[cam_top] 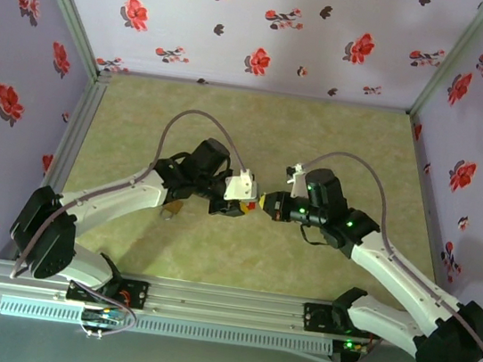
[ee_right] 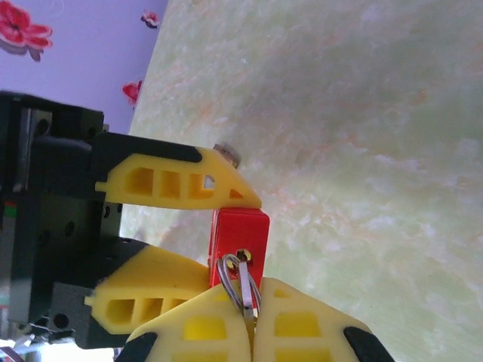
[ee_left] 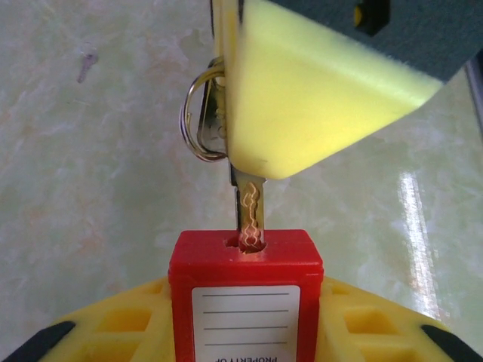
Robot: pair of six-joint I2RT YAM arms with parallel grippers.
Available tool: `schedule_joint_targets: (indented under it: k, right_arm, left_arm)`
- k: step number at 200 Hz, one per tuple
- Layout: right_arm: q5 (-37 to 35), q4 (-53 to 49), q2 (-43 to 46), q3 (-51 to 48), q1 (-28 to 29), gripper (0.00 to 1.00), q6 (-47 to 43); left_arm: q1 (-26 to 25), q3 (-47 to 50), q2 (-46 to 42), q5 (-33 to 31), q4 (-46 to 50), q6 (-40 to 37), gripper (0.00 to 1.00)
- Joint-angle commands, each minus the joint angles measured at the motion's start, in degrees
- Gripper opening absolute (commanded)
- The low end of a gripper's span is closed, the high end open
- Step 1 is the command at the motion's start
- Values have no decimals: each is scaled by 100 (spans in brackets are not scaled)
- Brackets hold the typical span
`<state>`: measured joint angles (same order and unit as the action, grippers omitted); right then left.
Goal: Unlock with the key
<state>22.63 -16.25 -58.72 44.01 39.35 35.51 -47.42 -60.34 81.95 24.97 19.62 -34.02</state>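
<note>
A red padlock (ee_left: 245, 290) with a white label sits between the yellow fingers of my left gripper (ee_left: 245, 320), which is shut on its body. The metal key (ee_left: 250, 207) has its blade in the keyhole on the padlock's end face. A ring (ee_left: 195, 128) hangs from the key's head. In the right wrist view my right gripper (ee_right: 253, 305) is shut on the key (ee_right: 248, 290), just in front of the padlock (ee_right: 240, 226). From above, both grippers meet tip to tip at mid-table, left gripper (cam_top: 240, 201) and right gripper (cam_top: 269, 205), with the padlock (cam_top: 251, 206) between them.
A green mottled table (cam_top: 258, 129) is walled by floral purple panels (cam_top: 264, 22). A small brass-coloured object (cam_top: 171, 211) lies beside the left arm. The metal rail (cam_top: 224, 305) runs along the near edge.
</note>
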Motion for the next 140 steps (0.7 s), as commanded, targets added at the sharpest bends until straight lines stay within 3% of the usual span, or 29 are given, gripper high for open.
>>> schedule_joint_targets:
  k: [1,21,46,76,95,113,140]
  right_arm:
    - [312,-803,-119,213,211,0,-950]
    - [323,-909,-138,214,213,0,-1128]
    - [520,-189,-138,-56,213,0,-693]
    - [614,-26,-448,98,213,0,88]
    - [760,390,-557,26,209,0,769]
    - [918,869,-580,-121,241,0,1133]
    - [599,530,-422,-159,327,0,633]
  left_arm:
    - [-163,-740,-69,1440,-708,-131,0]
    - [-155,-646,-171,1449,-803,-144,0]
    - [-149,-340,-307,1320,-1499,58,0]
    - [-311,437,-533,164,-3227,250,0]
    - [-464,634,-604,-340,-3766,54,0]
    - [-496,764,-652,-391,-4176,59,0]
    - [-496,682,-681,-46,-4185,272,0]
